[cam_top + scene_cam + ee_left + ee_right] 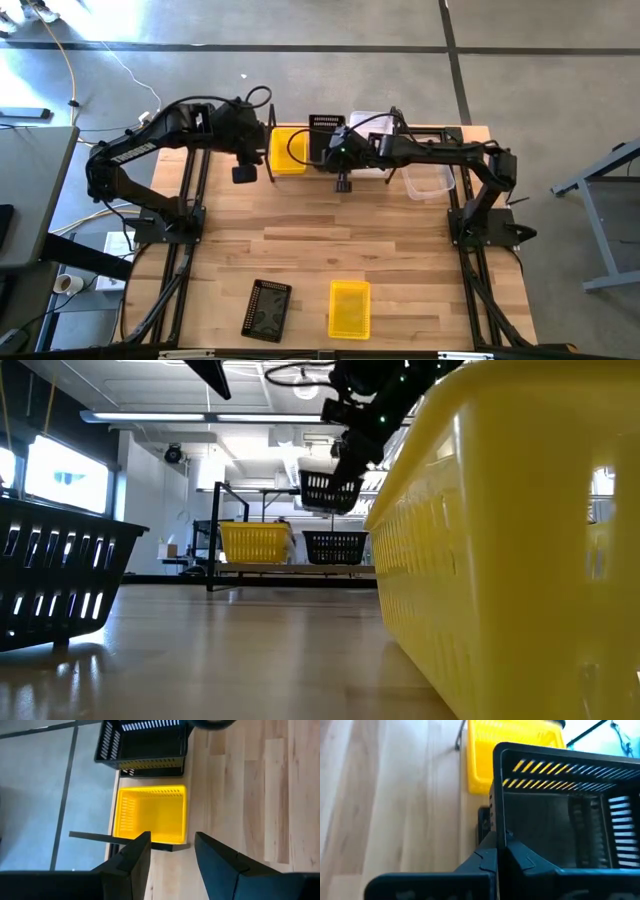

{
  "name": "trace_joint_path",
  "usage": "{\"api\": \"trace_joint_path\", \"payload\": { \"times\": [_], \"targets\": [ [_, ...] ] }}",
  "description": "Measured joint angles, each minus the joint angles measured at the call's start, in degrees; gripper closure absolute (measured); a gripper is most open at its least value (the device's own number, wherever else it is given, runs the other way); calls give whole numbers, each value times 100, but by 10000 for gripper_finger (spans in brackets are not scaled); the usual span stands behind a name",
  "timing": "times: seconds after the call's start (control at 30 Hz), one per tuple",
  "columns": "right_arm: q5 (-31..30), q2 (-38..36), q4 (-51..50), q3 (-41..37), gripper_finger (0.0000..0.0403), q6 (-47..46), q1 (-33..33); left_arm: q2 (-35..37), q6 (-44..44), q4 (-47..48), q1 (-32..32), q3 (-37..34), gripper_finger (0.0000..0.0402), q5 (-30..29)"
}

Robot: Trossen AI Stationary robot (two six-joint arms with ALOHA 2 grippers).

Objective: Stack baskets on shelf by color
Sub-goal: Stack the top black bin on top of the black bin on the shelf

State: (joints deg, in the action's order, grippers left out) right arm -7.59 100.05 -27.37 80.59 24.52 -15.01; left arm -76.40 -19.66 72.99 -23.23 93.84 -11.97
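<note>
The shelf [290,569] stands at the table's far edge. A yellow basket [255,542] and a black basket [335,546] sit on its plank. My right gripper [504,851] is shut on a second black basket [330,490], held in the air above the black one on the shelf. My left gripper [172,852] is open and hovers over the shelf's yellow basket [152,815], touching nothing. Another black basket [267,309] and another yellow basket [349,308] rest on their bottoms near the table's near edge. My right gripper pinches the black basket's side wall by its top rim [501,832], near a corner, with one finger inside the basket and one outside. The fingers come from above, slanting down. The basket is lifted clear and hangs a little tilted below the fingers.
A clear basket [428,180] lies on the table right of the shelf, and another clear basket [372,124] sits at the shelf's right end. Bare tabletop [330,230] lies between the shelf and the two near baskets. The arm mounts stand at the table's left and right edges.
</note>
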Motion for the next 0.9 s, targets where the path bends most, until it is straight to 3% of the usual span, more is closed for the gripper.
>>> {"api": "trace_joint_path", "payload": {
  "times": [0.9],
  "targets": [
    [202,432,292,-268,403,133,-264,-4,169,-2,-156,0,259,-13]
  ]
}}
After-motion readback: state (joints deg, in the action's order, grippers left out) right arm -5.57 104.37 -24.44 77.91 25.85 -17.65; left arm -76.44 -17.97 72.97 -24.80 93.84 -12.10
